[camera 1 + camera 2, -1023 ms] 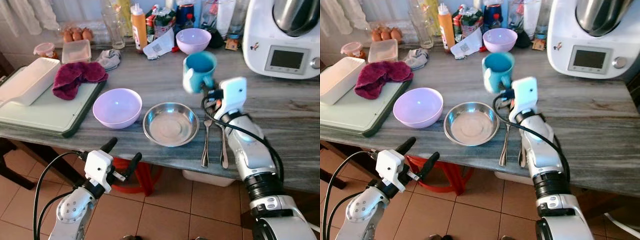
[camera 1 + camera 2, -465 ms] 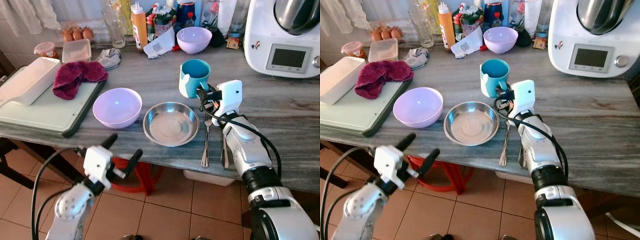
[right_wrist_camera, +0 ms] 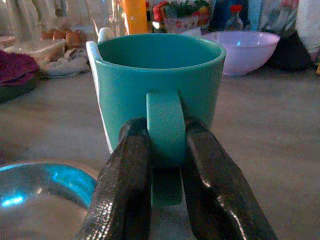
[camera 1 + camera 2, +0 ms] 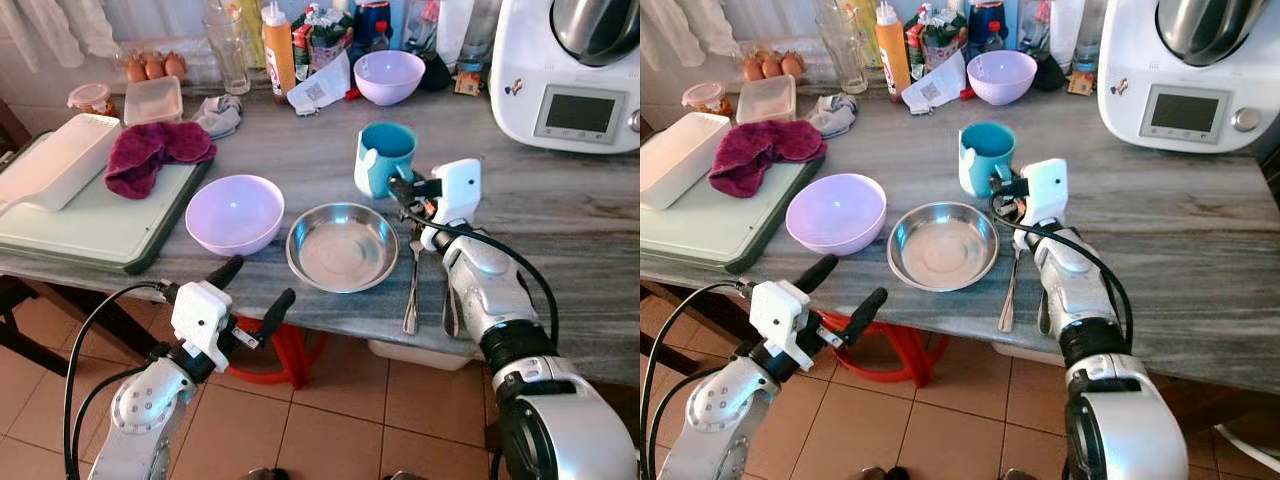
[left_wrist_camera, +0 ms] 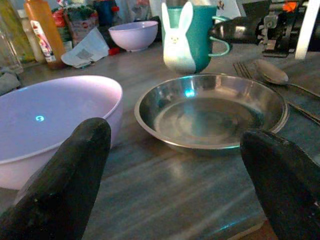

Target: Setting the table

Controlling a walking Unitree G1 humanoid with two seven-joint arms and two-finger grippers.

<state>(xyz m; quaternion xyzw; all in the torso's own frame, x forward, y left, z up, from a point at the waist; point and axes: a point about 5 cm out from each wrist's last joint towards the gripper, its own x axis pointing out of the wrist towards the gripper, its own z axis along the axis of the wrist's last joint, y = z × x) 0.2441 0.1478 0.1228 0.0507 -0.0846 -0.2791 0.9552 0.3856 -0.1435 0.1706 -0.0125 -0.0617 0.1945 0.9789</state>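
1. The right gripper (image 3: 167, 165) has its two black fingers (image 3: 125, 180) clamped on the handle of the teal mug (image 4: 385, 157), one finger on each side of the loop.
2. The mug stands upright on the grey counter (image 4: 560, 215), straight ahead of those jaws, its white rabbit figure on the left side.
3. Just below the right jaws lies the steel plate (image 4: 342, 246); the fork (image 4: 412, 285) and spoon (image 4: 449, 300) lie under that wrist.
4. The left gripper (image 4: 250, 290) hangs in front of the counter edge, its fingers (image 5: 65, 170) spread wide with nothing between them.
5. Ahead of the left jaws are the steel plate and, beside it, the lilac bowl (image 4: 234, 213).
6. Beyond the mug, another lilac bowl (image 4: 389, 77) sits among bottles.
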